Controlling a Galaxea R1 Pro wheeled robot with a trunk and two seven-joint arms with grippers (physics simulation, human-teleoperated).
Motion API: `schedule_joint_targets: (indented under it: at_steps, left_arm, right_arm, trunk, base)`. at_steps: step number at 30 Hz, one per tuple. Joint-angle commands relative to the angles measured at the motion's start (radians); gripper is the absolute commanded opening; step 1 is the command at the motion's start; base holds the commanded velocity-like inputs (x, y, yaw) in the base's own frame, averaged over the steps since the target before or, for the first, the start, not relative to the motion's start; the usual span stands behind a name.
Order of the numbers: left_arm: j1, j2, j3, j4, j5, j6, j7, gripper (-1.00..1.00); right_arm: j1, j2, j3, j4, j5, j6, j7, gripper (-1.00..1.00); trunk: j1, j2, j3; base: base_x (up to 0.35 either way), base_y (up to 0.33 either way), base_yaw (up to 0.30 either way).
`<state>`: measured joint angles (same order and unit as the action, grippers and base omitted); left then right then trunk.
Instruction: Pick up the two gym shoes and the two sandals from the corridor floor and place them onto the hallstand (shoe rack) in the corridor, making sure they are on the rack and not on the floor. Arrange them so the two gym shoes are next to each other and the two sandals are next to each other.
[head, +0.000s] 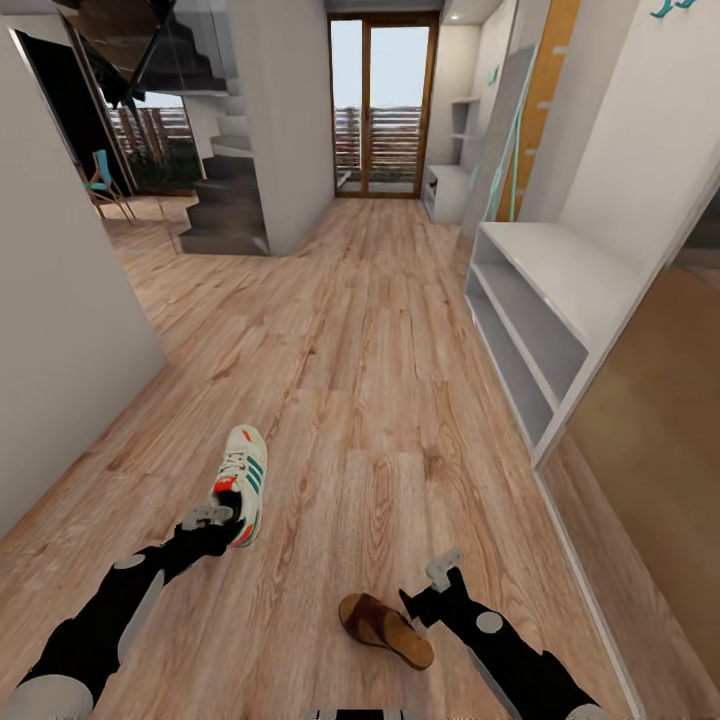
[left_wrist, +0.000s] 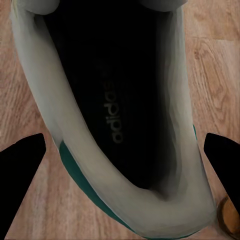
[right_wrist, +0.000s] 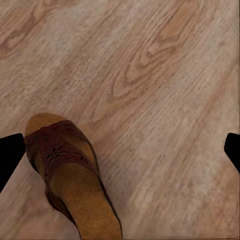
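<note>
One white gym shoe (head: 240, 482) with green stripes lies on the corridor floor (head: 380, 400), toe pointing away from me. My left gripper (head: 213, 518) hovers at its heel, open; in the left wrist view its dark fingertips (left_wrist: 20, 172) stand wide on either side of the gym shoe's opening (left_wrist: 115, 100). One brown sandal (head: 385, 628) lies near my base. Just right of it is my right gripper (head: 437, 582), open above the floor, with the sandal (right_wrist: 70, 175) beside one fingertip (right_wrist: 10, 155). The light grey hallstand (head: 560, 280) stands along the right wall.
A grey wall (head: 60, 300) juts in on the left. Dark stairs (head: 225, 200) rise at the back left and a glass door (head: 383, 105) ends the corridor. A brown panel (head: 650, 430) stands right of the hallstand. Open floor lies between the shoes and the rack.
</note>
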<state>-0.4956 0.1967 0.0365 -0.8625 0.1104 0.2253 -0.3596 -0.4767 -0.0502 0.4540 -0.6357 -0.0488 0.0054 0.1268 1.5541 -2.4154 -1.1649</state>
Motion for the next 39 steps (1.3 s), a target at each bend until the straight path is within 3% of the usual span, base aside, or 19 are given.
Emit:
schedule_joint_targets:
  at_steps: [1,4,12,18,22,31,34,35,36,39]
  left_arm:
    - [-0.01,0.0,0.002,-0.001,0.011,0.018,-0.004,-1.0]
    - [-0.025,-0.001,0.002,-0.002,0.011,0.066,-0.004,-1.0]
    - [-0.045,-0.002,0.002,-0.001,0.012,0.097,-0.005,-1.0]
    - [-0.077,-0.004,0.001,-0.001,0.012,0.103,-0.012,-1.0]
    - [-0.107,-0.007,0.001,-0.001,0.011,0.15,-0.04,-1.0]
    - [-0.114,-0.004,0.0,0.0,0.011,0.173,-0.051,-1.0]
    - [-0.111,-0.003,-0.001,0.001,0.01,0.174,-0.052,-1.0]
    - [-0.11,-0.003,-0.001,0.002,0.01,0.174,-0.052,-1.0]
    - [-0.109,-0.003,-0.001,0.002,0.009,0.174,-0.052,-1.0]
    - [-0.109,-0.003,-0.001,0.002,0.01,0.174,-0.052,-1.0]
  right_arm:
    - [-0.001,-0.001,-0.014,-0.001,-0.005,0.001,0.0,1.0]
    - [-0.001,-0.001,-0.038,-0.002,-0.005,0.002,0.0,1.0]
    - [-0.001,0.002,-0.044,-0.003,-0.004,0.003,0.001,1.0]
    - [-0.001,0.002,-0.042,-0.004,-0.003,0.004,0.001,1.0]
    - [-0.001,0.003,-0.041,-0.004,-0.002,0.004,0.001,1.0]
    - [-0.001,-0.003,-0.039,-0.003,0.002,0.004,0.001,1.0]
    - [-0.001,-0.006,-0.037,-0.001,0.05,0.004,0.003,1.0]
    - [-0.001,-0.006,-0.037,-0.001,0.089,0.004,0.003,1.0]
    - [-0.001,-0.007,-0.037,0.0,0.152,0.005,0.003,1.0]
    - [-0.001,-0.007,-0.038,0.001,0.178,0.005,0.004,1.0]
  trunk:
    - [0.004,-0.008,-0.005]
    - [0.015,-0.029,-0.019]
    - [0.046,-0.085,-0.057]
    - [0.049,-0.086,-0.09]
    - [0.05,-0.087,-0.112]
    - [0.05,-0.087,-0.119]
    - [0.05,-0.087,-0.12]
    - [0.05,-0.087,-0.12]
    - [0.05,-0.087,-0.12]
    - [0.05,-0.087,-0.12]
  base:
    - [0.0,0.0,0.0]
    - [0.0,0.0,0.0]
    - [0.0,0.0,0.0]
    - [0.0,0.0,0.0]
    - [0.0,0.0,0.0]
    - [0.0,0.0,0.0]
    - [0.0,0.0,0.0]
    - [0.0,0.0,0.0]
    - [0.0,0.0,0.0]
    - [0.0,0.0,0.0]
